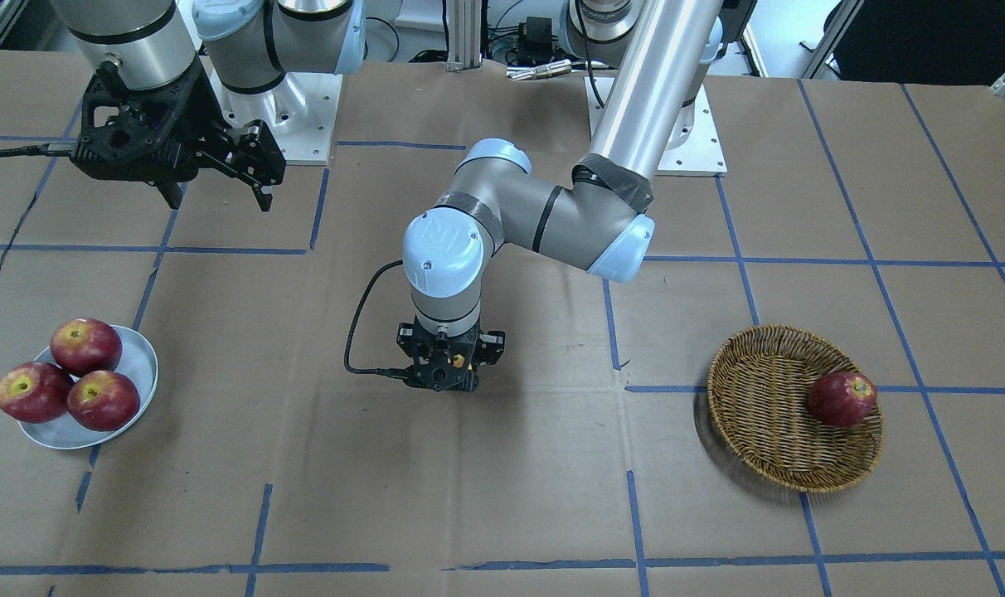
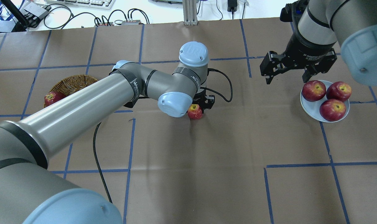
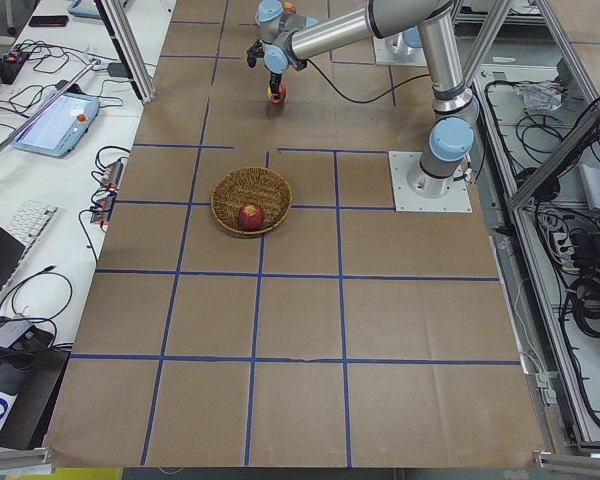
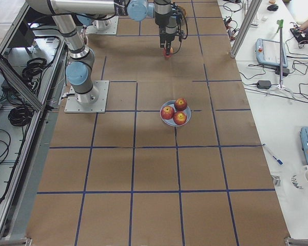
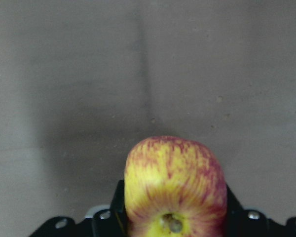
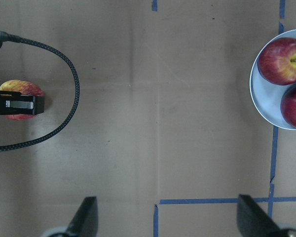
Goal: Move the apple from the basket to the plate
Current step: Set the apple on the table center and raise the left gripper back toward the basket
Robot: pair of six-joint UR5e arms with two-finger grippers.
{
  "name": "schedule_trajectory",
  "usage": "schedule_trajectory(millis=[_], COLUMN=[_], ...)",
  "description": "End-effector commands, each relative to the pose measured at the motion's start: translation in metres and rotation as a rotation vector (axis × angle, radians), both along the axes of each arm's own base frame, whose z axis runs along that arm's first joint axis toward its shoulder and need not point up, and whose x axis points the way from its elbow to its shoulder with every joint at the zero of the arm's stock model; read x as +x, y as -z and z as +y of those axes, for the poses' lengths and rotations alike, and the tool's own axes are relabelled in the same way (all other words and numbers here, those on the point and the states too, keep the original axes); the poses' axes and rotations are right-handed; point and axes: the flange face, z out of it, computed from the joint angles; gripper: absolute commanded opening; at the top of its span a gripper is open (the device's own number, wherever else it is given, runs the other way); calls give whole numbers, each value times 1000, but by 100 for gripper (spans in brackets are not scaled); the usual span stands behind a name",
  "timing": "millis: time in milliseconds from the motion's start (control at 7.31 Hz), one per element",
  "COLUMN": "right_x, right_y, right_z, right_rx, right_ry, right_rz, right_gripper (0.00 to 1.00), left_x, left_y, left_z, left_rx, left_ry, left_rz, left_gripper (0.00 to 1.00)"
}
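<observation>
My left gripper is shut on the yellow-streaked red apple low over the middle of the table. The left wrist view shows the apple between the jaws, stem end towards the camera. In the front view the wrist hides it under the gripper. The wicker basket is at my left and holds one darker red apple. The white plate at my right holds three red apples. My right gripper is open and empty, hovering high above the table, away from the plate.
Blue tape lines grid the brown paper table cover. A black cable loops from my left wrist over the table. The right wrist view shows the plate's rim, the held apple and that cable.
</observation>
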Motion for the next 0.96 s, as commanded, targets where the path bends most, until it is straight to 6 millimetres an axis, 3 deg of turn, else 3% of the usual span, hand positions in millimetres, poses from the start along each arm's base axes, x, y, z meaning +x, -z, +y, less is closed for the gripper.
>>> schedule_trajectory(millis=[0, 137, 274, 410, 547, 821], right_x=[0, -1, 0, 0, 0, 0], right_y=[0, 0, 0, 0, 0, 0], right_z=[0, 0, 0, 0, 0, 0], right_rx=[0, 0, 0, 0, 0, -2], right_ry=[0, 2, 0, 0, 0, 1], right_rz=[0, 0, 0, 0, -2, -2], right_gripper=[100, 100, 100, 100, 100, 100], left_x=[-1, 1, 2, 15, 46, 140], left_y=[1, -11, -36, -96, -139, -223], left_z=[-1, 0, -2, 1, 6, 23], left_rx=[3, -10, -41, -69, -51, -31], left_ry=[-2, -3, -6, -5, 9, 46], left_rz=[3, 6, 20, 24, 13, 7], left_gripper=[99, 99, 99, 99, 99, 99])
